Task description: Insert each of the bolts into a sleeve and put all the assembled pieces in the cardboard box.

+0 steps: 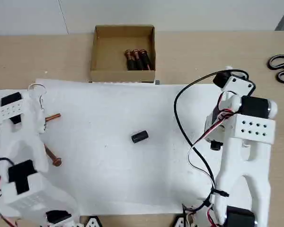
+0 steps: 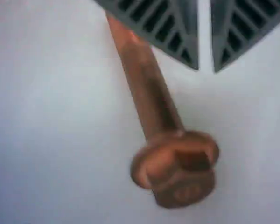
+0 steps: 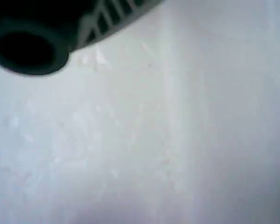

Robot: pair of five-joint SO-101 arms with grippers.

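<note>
1. My left gripper (image 2: pixel 205 69) hangs low over the white mat (image 1: pixel 109 179). A copper bolt (image 2: pixel 164 116) runs out from under it, head toward the wrist camera. I cannot tell whether I am clamped on it.
2. From above, two bolts show beside my left arm: the far bolt (image 1: pixel 52 116) pokes out sideways, and the near bolt (image 1: pixel 52 157) lies slanted with its head on the mat.
3. My right gripper (image 3: pixel 72 32) is closed around a black sleeve (image 3: pixel 28 49), whose open end faces the wrist camera.
4. A second sleeve (image 1: pixel 139 136) lies loose mid-mat, well apart from both arms.
5. The cardboard box (image 1: pixel 99 52) sits beyond the mat with three assembled pieces (image 1: pixel 137 60) side by side inside.
6. Scissors (image 1: pixel 281 67) lie on the table (image 1: pixel 38 56) at the far right.
</note>
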